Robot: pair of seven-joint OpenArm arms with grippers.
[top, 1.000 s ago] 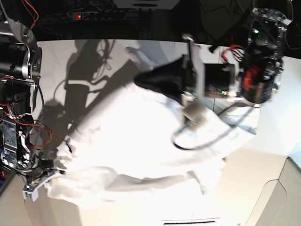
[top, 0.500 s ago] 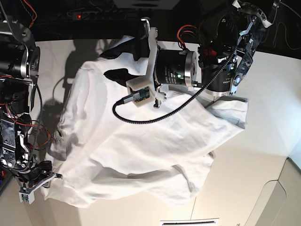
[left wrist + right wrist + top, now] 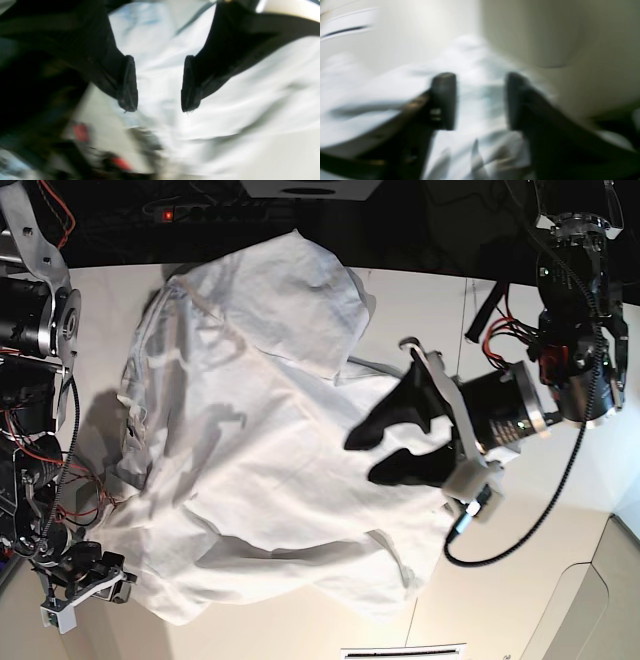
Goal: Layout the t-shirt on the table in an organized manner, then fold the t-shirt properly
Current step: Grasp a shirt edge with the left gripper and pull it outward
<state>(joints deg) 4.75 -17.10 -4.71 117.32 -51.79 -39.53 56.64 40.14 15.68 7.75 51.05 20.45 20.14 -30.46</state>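
Note:
The white t-shirt (image 3: 260,440) lies spread and wrinkled across the white table (image 3: 430,310), one part reaching the far edge. My left gripper (image 3: 372,452) hovers over the shirt's right side, open, its black fingers apart. In the blurred left wrist view, the left gripper (image 3: 160,107) has only the t-shirt (image 3: 225,105) showing through the gap. My right gripper (image 3: 95,570) sits at the shirt's near left corner. The right wrist view is blurred too: the right gripper (image 3: 480,80) is open over the t-shirt (image 3: 395,82), holding nothing.
A power strip (image 3: 165,215) with a red light and cables lies behind the table. A white label with a dark line (image 3: 400,650) sits at the near edge. A beige raised surface (image 3: 600,580) fills the near right corner. The left arm's black cable (image 3: 520,530) loops over the table.
Both grippers have opened and released the cloth. The left arm swung from the far middle to the right and nearer. The shirt has dropped and spread toward the far left.

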